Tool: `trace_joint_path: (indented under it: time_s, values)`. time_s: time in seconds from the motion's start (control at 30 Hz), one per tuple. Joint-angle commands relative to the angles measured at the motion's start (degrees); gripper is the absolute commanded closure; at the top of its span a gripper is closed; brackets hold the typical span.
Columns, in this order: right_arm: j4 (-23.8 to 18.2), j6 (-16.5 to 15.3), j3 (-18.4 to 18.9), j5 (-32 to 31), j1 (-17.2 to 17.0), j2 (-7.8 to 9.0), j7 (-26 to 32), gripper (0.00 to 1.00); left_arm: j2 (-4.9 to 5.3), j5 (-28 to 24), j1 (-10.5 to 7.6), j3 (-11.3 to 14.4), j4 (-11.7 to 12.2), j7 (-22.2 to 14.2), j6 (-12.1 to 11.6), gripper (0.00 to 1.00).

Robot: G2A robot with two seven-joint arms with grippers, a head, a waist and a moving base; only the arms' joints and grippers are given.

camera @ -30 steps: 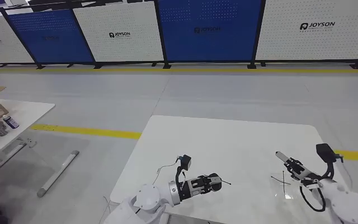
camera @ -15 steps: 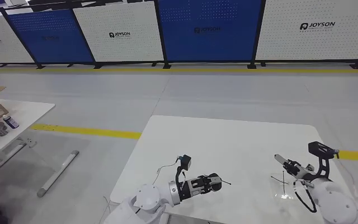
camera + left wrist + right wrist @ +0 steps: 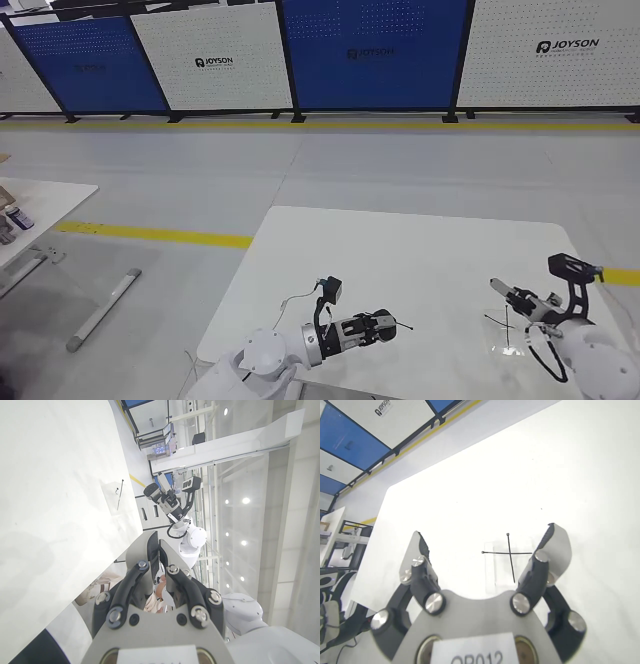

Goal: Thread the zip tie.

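Handling the zip ties (image 3: 510,553) calls for a light, exact pinch. Each is judged to be a thin, almost weightless plastic strip, springy along its length and smooth. It lies flat enough to slide away rather than lift.

Two lie crossed on a clear sheet (image 3: 490,565) toward the right front of the white surface (image 3: 545,475), touching where they cross. Each has a small square head (image 3: 507,534) at one end and a tapered tail at the other.

The right jaws are spread wide and hold nothing. They hang high over the surface and the crossed pair, which lies well below the fingertips (image 3: 551,527).

The left jaws are pressed together near the front edge of the surface, well apart from the pair. In the top view a thin black strip (image 3: 405,326) projects from them. It is probably a further zip tie, though it is too fine to confirm.

Recommended hold: pinch one tie on its strap just behind the head, clear of the crossing, leaving the tail free for threading. The slick sheet may shift under a glancing contact, and a squeeze at the tail tip is likely to bend it.
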Motion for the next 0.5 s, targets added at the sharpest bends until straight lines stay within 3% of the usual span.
trace_joint_path:
  time_s: [0.0, 0.2, 0.47]
  values:
    - [-1.2, 0.4, 0.1, -2.5, 0.2, 0.25, 3.2, 0.0, 0.0, 0.0, 0.0, 0.0, 0.0, 0.0, 0.0, 1.0]
    - [-6.1, 2.3, 0.0, -9.6, -1.3, 0.77, 9.4, 0.0, 0.0, 0.0, 0.0, 0.0, 0.0, 0.0, 0.0, 1.0]
    - [-6.8, 2.3, 0.1, -9.4, -1.6, 0.79, 10.0, 0.0, 0.0, 0.0, 0.0, 0.0, 0.0, 0.0, 0.0, 1.0]
